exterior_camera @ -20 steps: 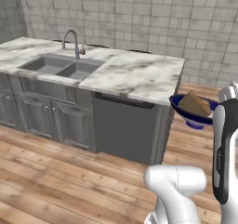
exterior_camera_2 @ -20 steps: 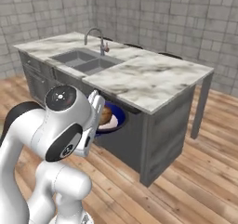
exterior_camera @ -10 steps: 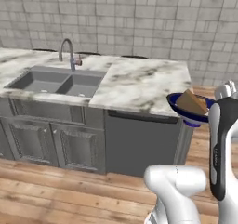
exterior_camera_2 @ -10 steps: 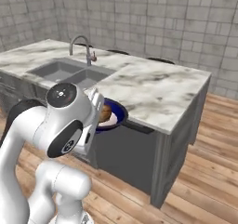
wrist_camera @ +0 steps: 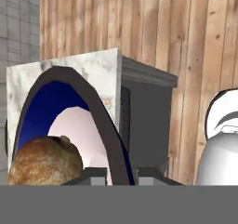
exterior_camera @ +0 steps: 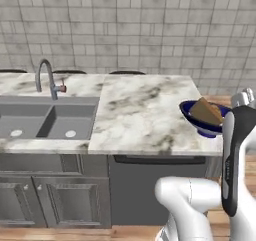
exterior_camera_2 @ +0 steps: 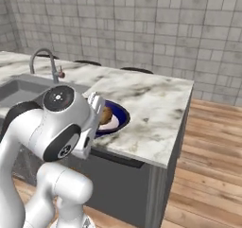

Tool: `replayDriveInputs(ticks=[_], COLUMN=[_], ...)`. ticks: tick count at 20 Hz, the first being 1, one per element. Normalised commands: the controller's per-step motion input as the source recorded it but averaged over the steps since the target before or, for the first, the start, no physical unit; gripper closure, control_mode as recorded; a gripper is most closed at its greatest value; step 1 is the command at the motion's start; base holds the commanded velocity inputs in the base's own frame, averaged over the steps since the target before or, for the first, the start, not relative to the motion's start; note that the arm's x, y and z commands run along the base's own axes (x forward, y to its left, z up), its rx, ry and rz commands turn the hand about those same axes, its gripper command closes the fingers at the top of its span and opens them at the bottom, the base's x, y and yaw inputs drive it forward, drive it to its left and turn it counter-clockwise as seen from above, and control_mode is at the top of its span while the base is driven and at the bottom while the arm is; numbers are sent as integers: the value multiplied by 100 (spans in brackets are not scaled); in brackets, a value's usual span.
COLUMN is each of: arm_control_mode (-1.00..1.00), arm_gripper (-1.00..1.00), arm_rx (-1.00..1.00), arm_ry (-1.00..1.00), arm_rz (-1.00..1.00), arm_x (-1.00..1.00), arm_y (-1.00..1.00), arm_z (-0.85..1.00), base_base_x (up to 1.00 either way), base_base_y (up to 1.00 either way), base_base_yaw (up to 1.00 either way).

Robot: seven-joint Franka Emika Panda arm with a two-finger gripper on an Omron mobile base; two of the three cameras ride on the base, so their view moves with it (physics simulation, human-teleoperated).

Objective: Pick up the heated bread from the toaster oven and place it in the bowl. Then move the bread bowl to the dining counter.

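A: Where is the heated bread (exterior_camera: 205, 112)?

B: It lies inside the bowl (exterior_camera: 192, 116), a brown-crusted piece leaning against the white inside. The hand view shows it low in the bowl, rounded and browned.

A: And the bowl itself?

B: It is held up in the air at the right end of the dining worktop (exterior_camera: 142, 110), over the edge of the marbled top. It tilts a little in the left base view. The right base view puts it at the near edge of that worktop.

A: What is the gripper (wrist_camera: 122, 174) doing?

B: Its two fingers sit on either side of the bowl's dark blue rim, clamped on it, as the hand view shows.

A: What surrounds it?

B: A grey double sink (exterior_camera: 45, 120) with a curved faucet (exterior_camera: 46, 78) is set into the worktop's left part, well apart from the bowl. Grey cabinets (exterior_camera: 55, 200) stand under it, a tiled wall (exterior_camera: 130, 27) behind, a wooden floor (exterior_camera_2: 208, 161) to the right.
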Motion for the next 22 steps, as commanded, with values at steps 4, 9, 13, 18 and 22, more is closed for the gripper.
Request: replayDriveInputs(ticks=[4, 9, 13, 18, 22], arm_control_mode=[100, -100, -100, -100, -100], arm_gripper=[100, 100, 100, 100, 100], arm_rx=[0, -1, 0, 0, 0], arm_ry=[0, 0, 0, -1, -5], arm_rz=[0, 3, 13, 15, 11], arm_x=[0, 80, 100, 100, 100], arm_y=[0, 0, 19, 47, 54], arm_z=[0, -17, -40, -51, -48], base_base_x=[97, 19, 0, 0, 0], base_base_y=[-13, 0, 0, 0, 0], base_base_yaw=[-4, 0, 0, 0, 0])
